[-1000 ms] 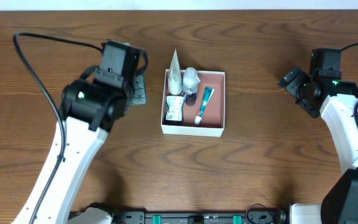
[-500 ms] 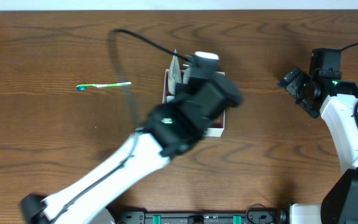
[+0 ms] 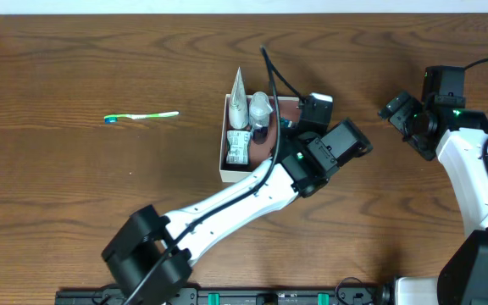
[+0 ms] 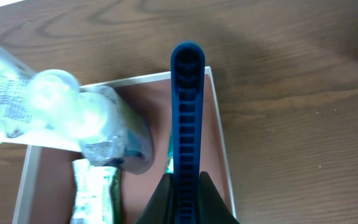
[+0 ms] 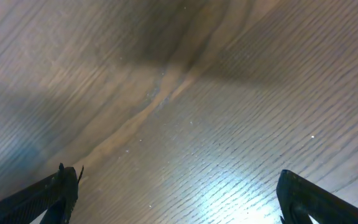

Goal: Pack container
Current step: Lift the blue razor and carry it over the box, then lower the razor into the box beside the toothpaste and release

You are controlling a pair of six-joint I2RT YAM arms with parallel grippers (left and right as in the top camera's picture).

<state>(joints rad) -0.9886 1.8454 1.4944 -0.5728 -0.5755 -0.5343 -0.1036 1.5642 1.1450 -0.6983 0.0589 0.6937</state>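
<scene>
Container [image 3: 230,176], white tube [image 3: 239,97], clear bottle [image 3: 261,108], packet [image 3: 237,148] inside

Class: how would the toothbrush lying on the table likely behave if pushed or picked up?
The toothbrush looks thin and long, so probably light. Pushed near one end, it would likely spin. Lying flat on the table, it may be awkward to pinch.

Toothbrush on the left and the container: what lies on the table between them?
Nothing: in the overhead view the table between the toothbrush and the container is bare wood.
</scene>
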